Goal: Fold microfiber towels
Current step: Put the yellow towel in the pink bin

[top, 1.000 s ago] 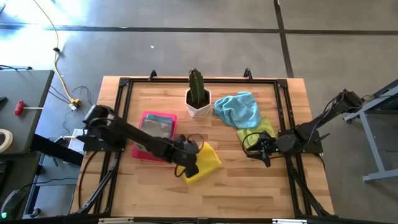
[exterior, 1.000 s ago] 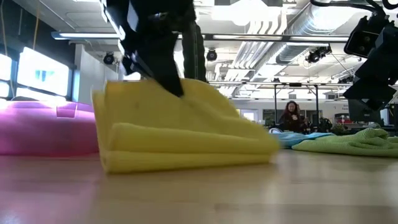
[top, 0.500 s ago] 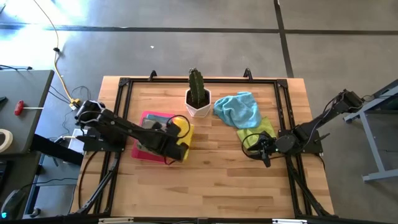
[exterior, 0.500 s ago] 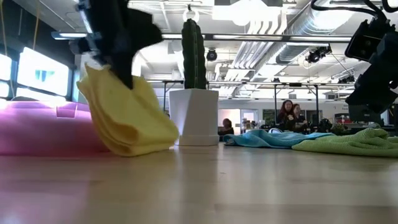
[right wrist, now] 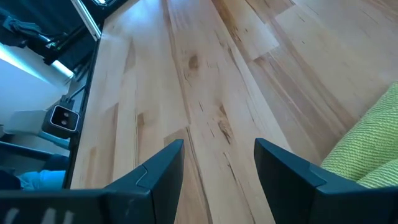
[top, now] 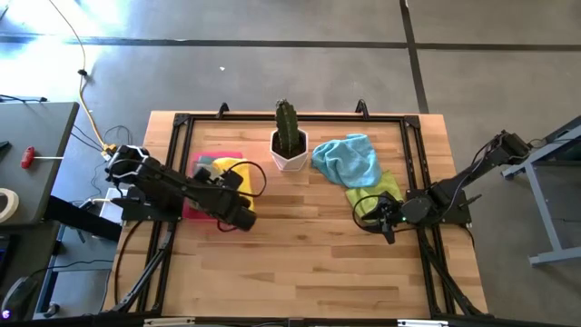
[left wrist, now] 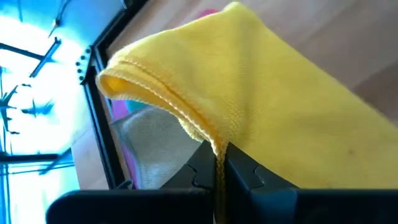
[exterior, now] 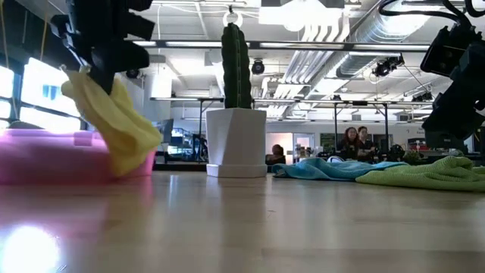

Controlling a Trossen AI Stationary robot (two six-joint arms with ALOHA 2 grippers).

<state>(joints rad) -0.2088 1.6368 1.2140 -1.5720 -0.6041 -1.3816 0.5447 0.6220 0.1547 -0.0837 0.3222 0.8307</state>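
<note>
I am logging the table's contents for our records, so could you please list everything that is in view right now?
yellow towel: one, yellow, folded, hanging from the left hand over the pink tray
grey towel: one, grey, lying in the tray
blue towels: two, one light blue, crumpled right of the cactus, one in the tray under the grey towel
green towel: one, lime green, just in front of the crumpled blue one
pink tray: one, pink, table's left side
cactus: one, green, in a white pot, back centre
table: one, light wood
left hand: shut on the yellow towel
right hand: open, beside the green towel
</note>
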